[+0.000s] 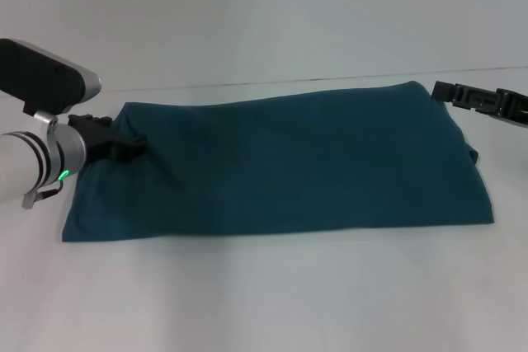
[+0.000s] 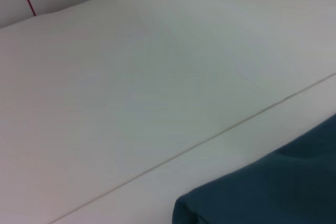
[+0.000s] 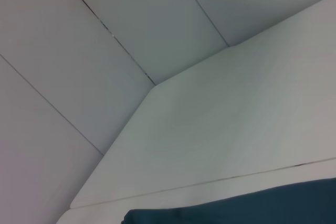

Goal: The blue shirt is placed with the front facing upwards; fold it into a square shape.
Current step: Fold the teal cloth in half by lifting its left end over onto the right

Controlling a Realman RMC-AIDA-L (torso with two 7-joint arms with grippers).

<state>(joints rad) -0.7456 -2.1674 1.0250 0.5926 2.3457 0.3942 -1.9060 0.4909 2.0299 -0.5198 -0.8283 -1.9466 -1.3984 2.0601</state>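
Note:
The blue shirt [image 1: 289, 162] lies on the white table [image 1: 264, 294] as a long, flat teal band running left to right, with no lettering showing. My left gripper [image 1: 132, 146] sits at the band's left end, over the upper part of that edge, where the cloth creases slightly. My right gripper [image 1: 441, 91] is near the shirt's far right corner, held well above it. A corner of the shirt [image 2: 273, 187] shows in the left wrist view. An edge of the shirt [image 3: 252, 205] shows in the right wrist view. Neither wrist view shows its own gripper.
The white table stretches wide in front of the shirt, and its far edge [image 1: 330, 77] runs well behind the shirt. A pale panelled wall [image 3: 105, 51] stands beyond the table. A thin seam [image 2: 210, 140] crosses the tabletop just behind the shirt.

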